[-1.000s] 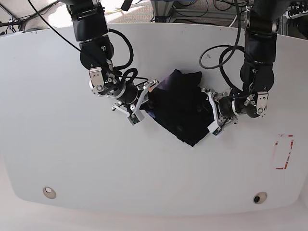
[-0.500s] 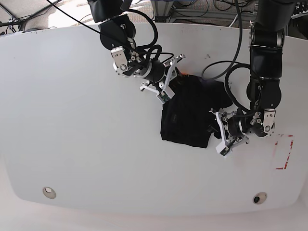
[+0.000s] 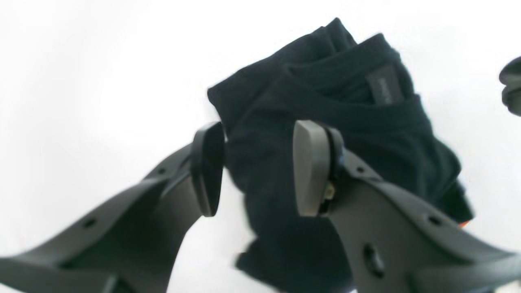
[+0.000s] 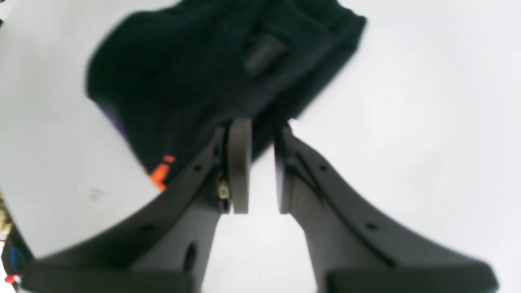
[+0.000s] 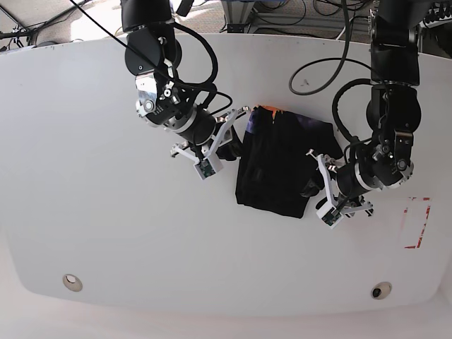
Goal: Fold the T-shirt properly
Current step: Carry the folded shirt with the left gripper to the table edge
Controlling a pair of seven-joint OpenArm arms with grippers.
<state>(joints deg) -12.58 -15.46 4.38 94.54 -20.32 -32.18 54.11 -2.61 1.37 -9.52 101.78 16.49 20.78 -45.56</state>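
- Broadly, the wide white tabletop (image 5: 106, 212) fills your base view; two small round fittings sit near its front edge (image 5: 72, 282) and a red rectangular outline (image 5: 417, 223) is marked at the edge on the picture's right.
- Next, the black cloth T-shirt (image 5: 279, 166) lies folded into a compact, roughly rectangular bundle just right of centre in the picture, flat on the tabletop. A sliver of orange print shows at its far edge, and purple print peeks from its upper corner. In your left wrist view the bundle (image 3: 325, 122) shows stacked folds and a small grey neck label.
- Then, the two black jointed arms reach in from the far side, with loose black cables (image 5: 318, 78) looping on the tabletop beside them.
- Your left gripper (image 5: 319, 185), on the picture's right, sits at the bundle's right edge. In its wrist view the jaws (image 3: 258, 167) stand parted with black cloth seen between the pads; you cannot tell whether they are pinching it.
- Your right gripper (image 5: 227, 138), on the picture's left, sits just beside the bundle's upper-left edge. In its wrist view the jaws (image 4: 260, 162) stand narrowly parted, with white tabletop showing through the gap and the blurred cloth just past the tips; nothing is grasped.
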